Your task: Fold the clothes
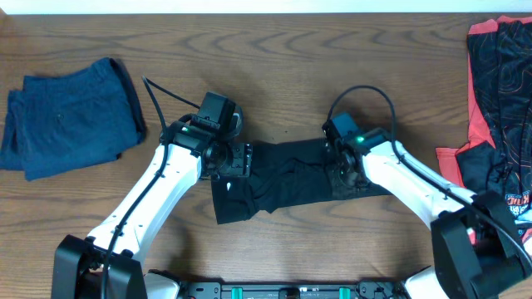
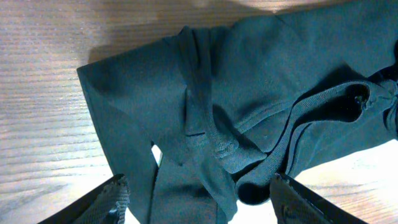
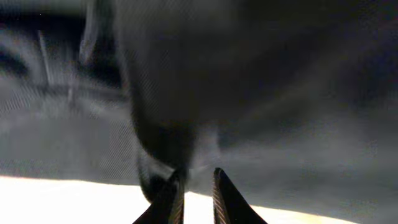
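Wood-grain table (image 1: 274,50) fills the whole scene, with three lots of clothing on it. Biggest in play are the black trousers (image 1: 283,187), already bunched into a short, rumpled bundle at the centre, between the two arms. A dark blue garment (image 1: 71,120) lies folded at the far left edge, and a red-and-black patterned piece (image 1: 499,83) lies spread at the far right, both well apart from the work.

Over the bundle's left end, the left gripper (image 1: 237,159) has its fingers spread wide with nothing held; its own camera shows creased cloth and a twisted band beneath. At the right end, the right gripper (image 1: 342,174) is pressed into the cloth. Its jaws stand only a sliver apart, and dark fabric is blurred right against them, so I cannot tell whether any is pinched.

My worry is the twisted band: a grab there would likely catch one loose layer and drag the fold open. If cloth is snagged on the right fingers, lifting away could pull that end up too.

Some pale lettering (image 1: 519,203) shows on the patterned piece, too small to read. No other writing is legible.
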Controlling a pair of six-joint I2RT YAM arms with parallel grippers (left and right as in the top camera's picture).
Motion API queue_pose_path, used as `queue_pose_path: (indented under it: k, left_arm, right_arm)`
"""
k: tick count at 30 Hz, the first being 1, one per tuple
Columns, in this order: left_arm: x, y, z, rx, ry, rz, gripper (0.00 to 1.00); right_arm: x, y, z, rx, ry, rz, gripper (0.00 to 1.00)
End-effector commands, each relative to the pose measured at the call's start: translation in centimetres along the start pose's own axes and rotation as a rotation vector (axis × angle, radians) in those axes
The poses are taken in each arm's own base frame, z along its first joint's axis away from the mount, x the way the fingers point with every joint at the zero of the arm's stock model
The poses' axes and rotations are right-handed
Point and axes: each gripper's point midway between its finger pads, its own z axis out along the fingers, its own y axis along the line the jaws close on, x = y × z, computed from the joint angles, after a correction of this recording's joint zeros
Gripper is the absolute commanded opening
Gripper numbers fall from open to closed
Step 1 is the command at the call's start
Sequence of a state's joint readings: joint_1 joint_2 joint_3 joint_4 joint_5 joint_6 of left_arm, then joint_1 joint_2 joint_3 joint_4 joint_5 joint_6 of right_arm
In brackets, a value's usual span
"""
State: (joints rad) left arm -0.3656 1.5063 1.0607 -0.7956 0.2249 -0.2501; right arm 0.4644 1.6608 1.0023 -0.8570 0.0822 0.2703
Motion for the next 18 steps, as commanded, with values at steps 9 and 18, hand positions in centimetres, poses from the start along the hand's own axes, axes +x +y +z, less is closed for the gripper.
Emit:
queue_pose_path:
  k: [9,18]
  left_arm:
    - [0.3,0.4,0.3,-0.02,0.007,0.007,0.74]
    - [0.3,0.5,0.3,-0.02,0.008,0.007,0.74]
  right_arm:
    - [-7.3,-3.5,-3.6,0.109,-0.296,0.2,0.17]
    - [-8.9,-2.9,-0.3,0.092,-0.285,0.209,0.16]
